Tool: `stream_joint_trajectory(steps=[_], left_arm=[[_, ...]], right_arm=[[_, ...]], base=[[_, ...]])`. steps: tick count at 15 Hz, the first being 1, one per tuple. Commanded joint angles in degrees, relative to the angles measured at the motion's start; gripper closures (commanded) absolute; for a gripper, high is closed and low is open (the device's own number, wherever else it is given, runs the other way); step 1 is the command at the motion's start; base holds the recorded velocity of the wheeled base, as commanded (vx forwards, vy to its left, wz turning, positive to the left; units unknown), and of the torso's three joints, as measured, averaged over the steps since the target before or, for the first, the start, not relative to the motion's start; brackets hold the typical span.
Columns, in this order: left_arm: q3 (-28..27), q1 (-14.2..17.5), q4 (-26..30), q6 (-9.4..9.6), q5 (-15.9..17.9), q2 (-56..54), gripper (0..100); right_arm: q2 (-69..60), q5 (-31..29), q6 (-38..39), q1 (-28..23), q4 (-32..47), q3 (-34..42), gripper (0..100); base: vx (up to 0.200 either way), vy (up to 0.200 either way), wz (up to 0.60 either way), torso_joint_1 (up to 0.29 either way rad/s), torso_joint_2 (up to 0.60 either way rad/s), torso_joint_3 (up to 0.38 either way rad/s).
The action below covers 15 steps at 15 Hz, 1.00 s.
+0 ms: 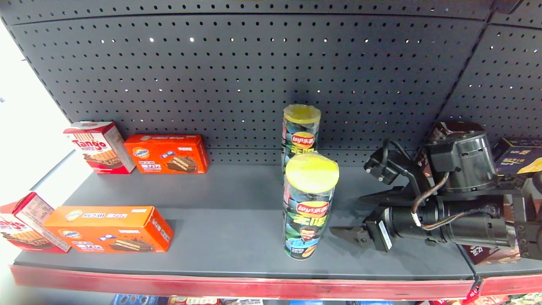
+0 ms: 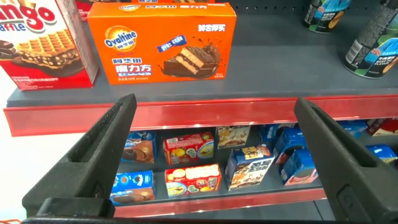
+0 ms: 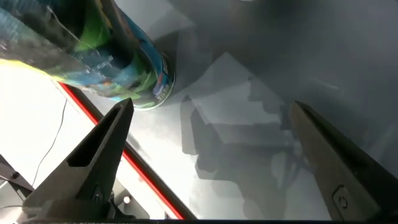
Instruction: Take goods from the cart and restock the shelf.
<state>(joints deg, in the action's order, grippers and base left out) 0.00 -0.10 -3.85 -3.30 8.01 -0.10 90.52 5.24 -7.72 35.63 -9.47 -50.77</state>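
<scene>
My left gripper (image 2: 214,106) is spread wide, its black wedge-shaped fingers holding nothing. It sits in front of the glossy red edge strip (image 2: 186,112) of the flat grey shelf (image 1: 228,212). Small cartons (image 2: 193,165) stand on the tier below.

I take the front chip canister (image 1: 308,207) as the middle of the dial in the head view. At nine o'clock, by the shelf's front edge, a red wafer box (image 1: 21,231) leans beside a long orange cardboard box (image 1: 108,228) lying flat. At ten o'clock, against the perforated metal back panel (image 1: 237,76), a second wafer box (image 1: 99,146) stands tilted beside a second orange box (image 1: 167,153).

The front canister is a tall upright cylinder with a printed wrap and a round yellow lid. The rear chip canister (image 1: 300,131), of the same make, stands just behind it at twelve o'clock. At three o'clock my right gripper (image 1: 359,214) slants down over the shelf with its pointed fingers parted wide, near the front canister but not touching it. Dark boxes (image 1: 514,154) sit at two o'clock.
</scene>
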Motion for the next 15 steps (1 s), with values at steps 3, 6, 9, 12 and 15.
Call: stream_joint_trajectory(steps=[3, 6, 9, 12, 15], left_arm=[[0.00, 0.01, -0.01, -0.04, -0.01, 0.10, 0], [0.00, 0.01, -0.01, -0.04, -0.01, 0.10, 0], [0.00, 0.01, -0.01, -0.04, -0.01, 0.10, 0], [0.00, 0.01, -0.01, -0.12, -0.01, 0.10, 0], [0.00, 0.01, -0.01, -0.12, -0.01, 0.10, 0]], right_arm=[[0.01, 0.03, -0.02, 0.58, -0.02, -0.03, 0], [0.01, 0.03, -0.02, 0.58, -0.02, -0.03, 0], [0.89, 0.03, -0.02, 0.58, -0.02, -0.20, 0], [0.63, 0.03, -0.02, 0.58, -0.11, -0.11, 0], [-0.16, -0.06, 0.07, 0.14, -0.11, -0.11, 0]], base=[[0.000, 0.000, 0.00, 0.000, 0.00, 0.000], [0.000, 0.000, 0.00, 0.000, 0.00, 0.000], [0.000, 0.000, 0.00, 0.000, 0.00, 0.000], [0.000, 0.000, 0.00, 0.000, 0.00, 0.000], [0.000, 0.000, 0.00, 0.000, 0.00, 0.000]])
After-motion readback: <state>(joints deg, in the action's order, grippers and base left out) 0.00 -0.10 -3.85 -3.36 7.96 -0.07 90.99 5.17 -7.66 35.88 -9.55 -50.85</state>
